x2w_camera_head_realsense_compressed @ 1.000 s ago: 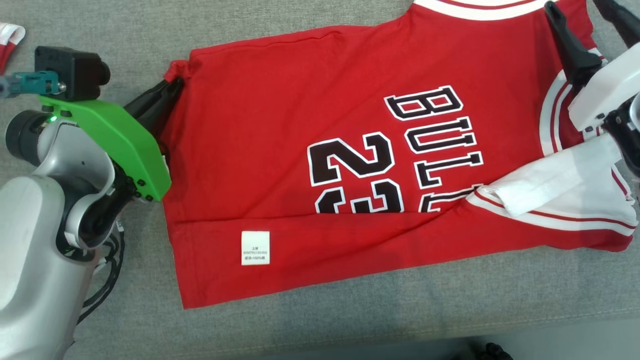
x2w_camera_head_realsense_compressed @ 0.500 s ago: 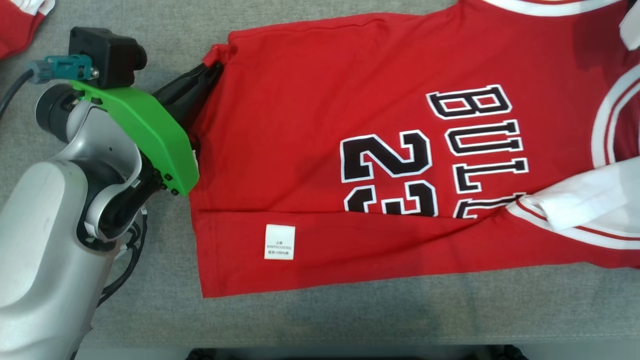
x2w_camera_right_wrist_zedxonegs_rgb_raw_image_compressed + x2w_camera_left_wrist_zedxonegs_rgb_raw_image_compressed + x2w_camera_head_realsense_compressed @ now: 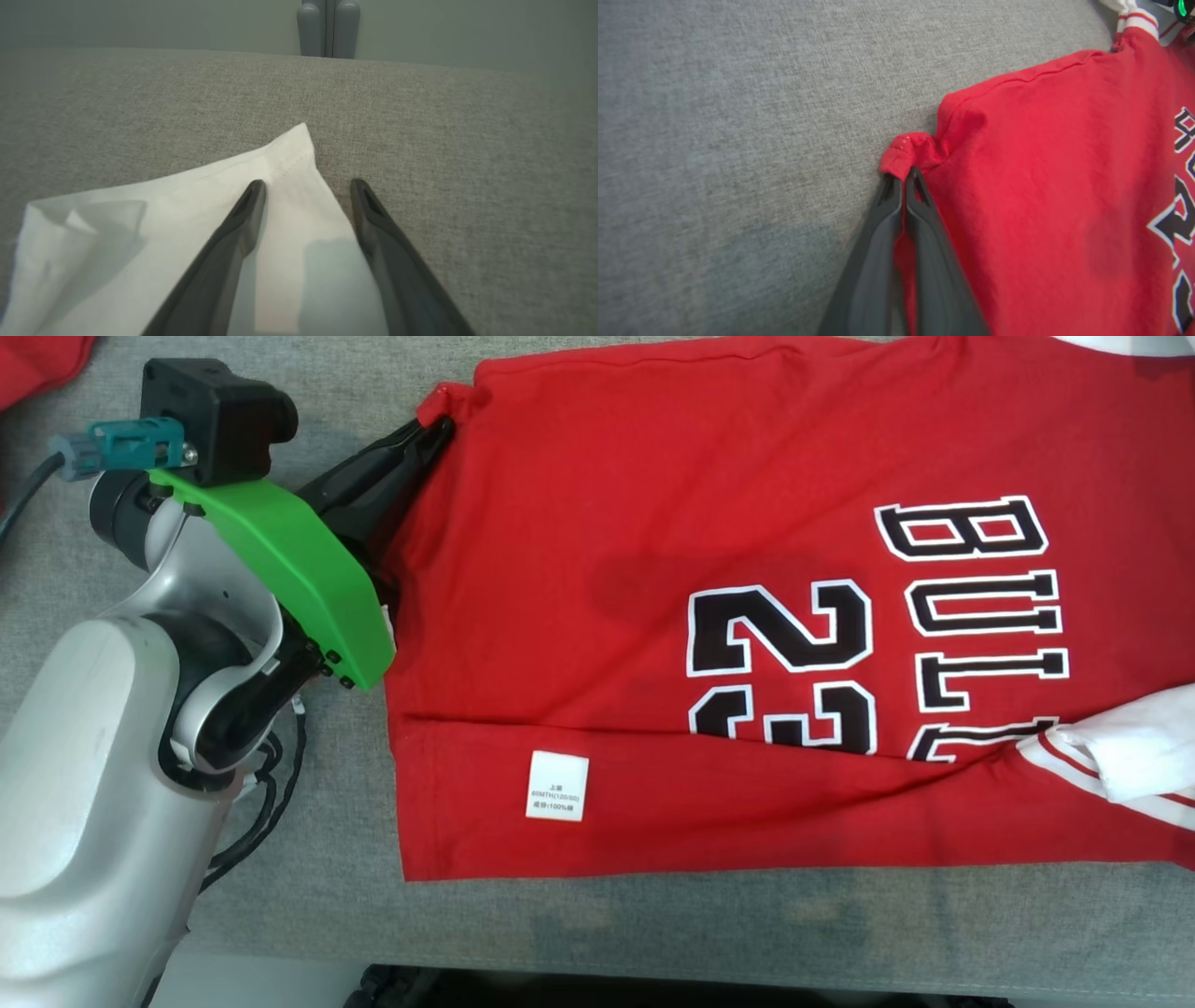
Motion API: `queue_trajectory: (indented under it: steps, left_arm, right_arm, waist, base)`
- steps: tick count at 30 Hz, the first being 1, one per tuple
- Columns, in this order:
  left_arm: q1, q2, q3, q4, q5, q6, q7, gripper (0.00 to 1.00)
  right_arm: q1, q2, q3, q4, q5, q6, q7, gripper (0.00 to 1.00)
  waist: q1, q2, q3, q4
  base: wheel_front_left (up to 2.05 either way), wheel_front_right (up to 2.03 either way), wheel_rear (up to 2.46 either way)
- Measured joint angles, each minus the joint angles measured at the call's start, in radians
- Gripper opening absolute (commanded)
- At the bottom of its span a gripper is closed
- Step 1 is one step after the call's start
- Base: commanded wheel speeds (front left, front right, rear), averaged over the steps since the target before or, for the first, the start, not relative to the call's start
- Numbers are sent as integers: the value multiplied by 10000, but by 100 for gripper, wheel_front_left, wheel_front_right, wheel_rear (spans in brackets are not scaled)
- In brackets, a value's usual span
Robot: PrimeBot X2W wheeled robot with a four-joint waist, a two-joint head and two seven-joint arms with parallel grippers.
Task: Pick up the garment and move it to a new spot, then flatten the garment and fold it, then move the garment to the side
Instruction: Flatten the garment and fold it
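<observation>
Jersey point(image 3: 653, 569), red with "BULLS 23", lies flat on your grey table point(image 3: 653, 924), near edge folded over. Your left claw point(image 3: 903, 179) is pressed together, pinching its hem corner. Your right claw point(image 3: 308, 184) stands spread above a white fabric corner point(image 3: 140, 224).

We read two prints on the red jersey point(image 3: 597, 523), both black with white outlines and lying sideways in the head view. The number point(image 3: 780, 658) reads "23", its second digit partly cut off by a fold. Just right of the number, the lettering point(image 3: 980, 616) gives "BUL" and a half-hidden fourth letter. Left of the number and lower sits a white label point(image 3: 558, 786), where we make out only "100%".
</observation>
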Motion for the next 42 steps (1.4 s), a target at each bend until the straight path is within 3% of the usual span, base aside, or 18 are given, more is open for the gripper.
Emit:
queue_trajectory:
  steps: [8, 13, 16, 18, 24, 31, 37, 39, 40, 42]
  left_arm:
    - [-37, -2, 19, 257, 0, -81, -153, 0]
    - [-37, -2, 17, 355, 0, -86, -219, 0]
    - [-39, -13, 13, 412, 0, -88, -244, 0]
    - [-47, -25, 13, 462, 0, -125, -257, 0]
    - [-92, -54, -17, 537, 0, -163, -309, 0]
    - [-146, -88, -54, 570, 0, -173, -341, 0]
    - [-175, -123, -77, 616, 0, -217, -389, 0]
    - [-177, -142, -79, 639, 0, -219, -428, 0]
    - [-178, -146, -81, 650, 0, -219, -441, 0]
    - [-180, -153, -81, 683, 0, -221, -466, 0]
  right_arm:
    - [-176, 90, 75, 303, 38, 23, -19, 99]
    - [-346, 98, 105, 487, -31, 86, -113, 74]
    - [-365, 96, 190, 587, -50, 100, -117, 77]
    - [-378, 100, 236, 639, -88, 102, -163, 71]
    - [-593, 119, 343, 790, -203, 184, -249, 78]
    - [-817, 165, 435, 970, -226, 207, -345, 56]
    - [-953, 198, 510, 1127, -251, 217, -458, 44]
    - [-971, 198, 523, 1181, -305, 219, -481, 27]
    - [-971, 203, 523, 1208, -307, 219, -566, 0]
    - [-973, 232, 516, 1246, -303, 236, -662, 0]
  waist:
    - [0, 0, -44, -16]
    - [0, 0, -88, -52]
    - [0, 0, -107, -64]
    - [0, 0, -116, -66]
    - [0, 0, -109, -38]
    - [0, 0, -74, 16]
    - [0, 0, -53, 50]
    - [0, 0, -53, 59]
    - [0, 0, -54, 61]
    - [0, 0, -60, 59]
  base:
    - [0, 0, 0]
    - [0, 0, 0]
    - [0, 0, 0]
    - [0, 0, 0]
    - [0, 0, 0]
    - [0, 0, 0]
    - [0, 0, 0]
    - [0, 0, 0]
    - [0, 0, 0]
    - [0, 0, 0]
